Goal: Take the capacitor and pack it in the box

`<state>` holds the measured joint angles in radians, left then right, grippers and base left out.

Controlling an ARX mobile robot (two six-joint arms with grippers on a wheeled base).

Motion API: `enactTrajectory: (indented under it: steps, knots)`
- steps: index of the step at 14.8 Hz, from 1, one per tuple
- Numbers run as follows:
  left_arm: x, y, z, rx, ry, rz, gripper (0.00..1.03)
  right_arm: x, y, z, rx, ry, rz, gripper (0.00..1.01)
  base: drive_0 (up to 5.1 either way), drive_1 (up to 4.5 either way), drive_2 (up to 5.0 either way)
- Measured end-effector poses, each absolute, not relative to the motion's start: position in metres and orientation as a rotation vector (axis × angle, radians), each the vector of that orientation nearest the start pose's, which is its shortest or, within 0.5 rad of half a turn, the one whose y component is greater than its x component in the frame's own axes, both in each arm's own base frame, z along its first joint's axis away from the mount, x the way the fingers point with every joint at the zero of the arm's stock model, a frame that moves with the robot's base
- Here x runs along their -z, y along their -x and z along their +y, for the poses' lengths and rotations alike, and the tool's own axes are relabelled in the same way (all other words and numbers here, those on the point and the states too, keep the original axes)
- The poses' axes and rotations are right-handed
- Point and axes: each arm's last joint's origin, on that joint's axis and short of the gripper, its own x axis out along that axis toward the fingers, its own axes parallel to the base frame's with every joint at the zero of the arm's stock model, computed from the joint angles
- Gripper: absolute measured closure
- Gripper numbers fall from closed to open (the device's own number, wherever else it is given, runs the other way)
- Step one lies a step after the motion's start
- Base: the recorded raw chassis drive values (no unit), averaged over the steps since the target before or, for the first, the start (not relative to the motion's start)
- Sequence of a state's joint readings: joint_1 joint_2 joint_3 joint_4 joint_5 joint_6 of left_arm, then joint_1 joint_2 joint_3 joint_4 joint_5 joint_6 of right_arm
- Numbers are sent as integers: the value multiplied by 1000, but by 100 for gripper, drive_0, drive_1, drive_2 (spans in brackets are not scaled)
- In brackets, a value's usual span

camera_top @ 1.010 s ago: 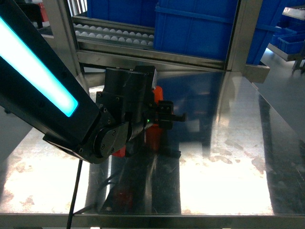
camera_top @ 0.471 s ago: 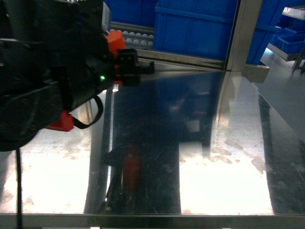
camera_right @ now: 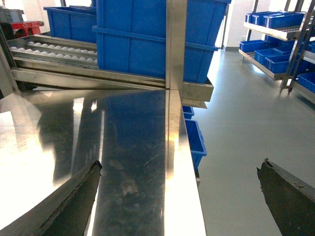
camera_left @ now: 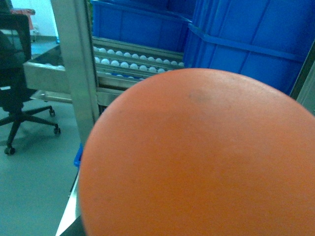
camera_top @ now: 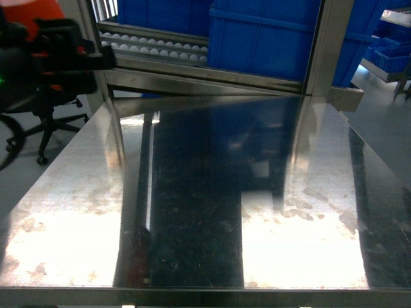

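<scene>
Item 1, nearest: right hand. Only the right wrist view shows it, as two dark fingertips at the lower corners, set wide apart with nothing between them. It hangs over the right edge of the desk, likely parked there to stay clear of the work.

Item 2: desk. Bare polished steel in the head view, carrying only reflections and scuff marks. The pink box does not show in any view, so it must lie outside the frames.

Item 3: left hand. In the head view it sits at the upper left corner, raised above the desk's far left corner, black with an orange thing in it. Its finger gap faces away and is cropped, so whether it is spread or closed cannot be told there. Its own wrist view is filled almost wholly by a blurred orange dome, probably the thing it is holding.

Item 4: roller rack. It slopes toward the desk's far edge, presumably to feed goods down.

Item 5: blue crates, stacked on the rack behind a steel post.

Item 6, farthest: office chair, seen best from the left wrist; floor shelving with small blue bins, seen best from the right wrist.
</scene>
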<state>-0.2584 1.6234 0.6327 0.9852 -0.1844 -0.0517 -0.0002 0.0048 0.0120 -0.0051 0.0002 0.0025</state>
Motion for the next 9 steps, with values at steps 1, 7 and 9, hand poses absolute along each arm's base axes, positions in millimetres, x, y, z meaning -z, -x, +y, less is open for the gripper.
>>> enactTrajectory:
  steps: [1, 7, 9]
  knots:
    - [-200, -285, -65, 55, 44, 1, 59, -167, -97, 0, 0, -2, -2, 3, 0, 0, 0]
    - [-210, -236, -47, 13, -6, -20, 59, -167, -97, 0, 0, -2, -2, 3, 0, 0, 0]
    - [-204, -225, -40, 8, -9, 12, 59, -167, -97, 0, 0, -2, -2, 3, 0, 0, 0]
